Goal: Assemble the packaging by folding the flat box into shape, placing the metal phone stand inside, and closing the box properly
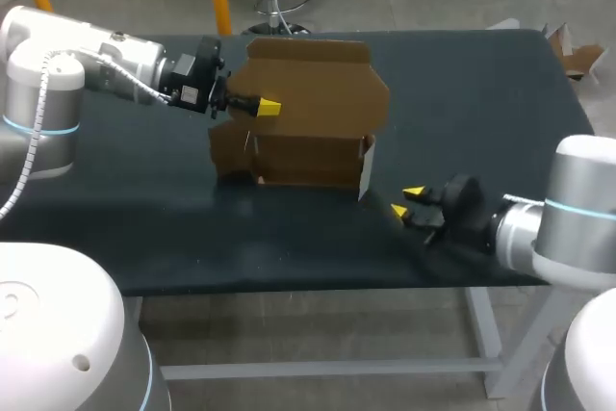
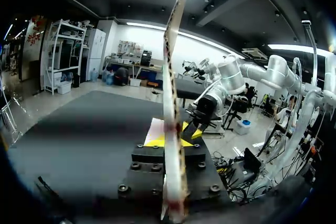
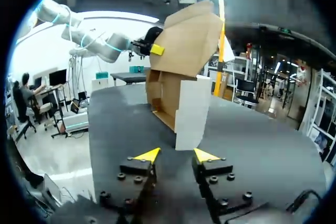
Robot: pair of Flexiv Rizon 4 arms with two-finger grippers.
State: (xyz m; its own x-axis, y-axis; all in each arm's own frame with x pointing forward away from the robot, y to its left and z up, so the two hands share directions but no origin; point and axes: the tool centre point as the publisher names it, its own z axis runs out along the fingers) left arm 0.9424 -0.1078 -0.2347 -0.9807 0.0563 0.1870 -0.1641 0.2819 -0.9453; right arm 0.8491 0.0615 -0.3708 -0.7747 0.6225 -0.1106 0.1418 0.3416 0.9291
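Fingers [image 1: 414, 193] of our right gripper [image 1: 406, 201] stand apart with nothing held, low over the near right part of the table [image 1: 144, 228]. Their yellow tips point toward the cardboard box [image 1: 303, 163]. From our right wrist we see the same: the two tips are spread, and the box stands ahead of them, not touching.

The box sits near the middle of the table, half formed. Its low front wall faces us. A brown end flap [image 1: 228, 151] sticks out at its left end, and a white-faced flap [image 1: 366, 166] stands upright at its right end, the end closest to our right gripper. In the right wrist view that white-faced flap is the nearest part of the box, with the open brown inside just behind it.

Behind the front wall the large lid panel [image 1: 322, 79] rises above the rest of the box. Our left gripper [image 1: 268, 107] comes in from the left and is clamped on this panel near its left edge. From above we see one yellow tip lying on the panel's near face. From our left wrist the cardboard runs edge-on between the two fingers, with a yellow tip against each side. The right wrist view shows that same tip on the panel, high above the box's open inside.
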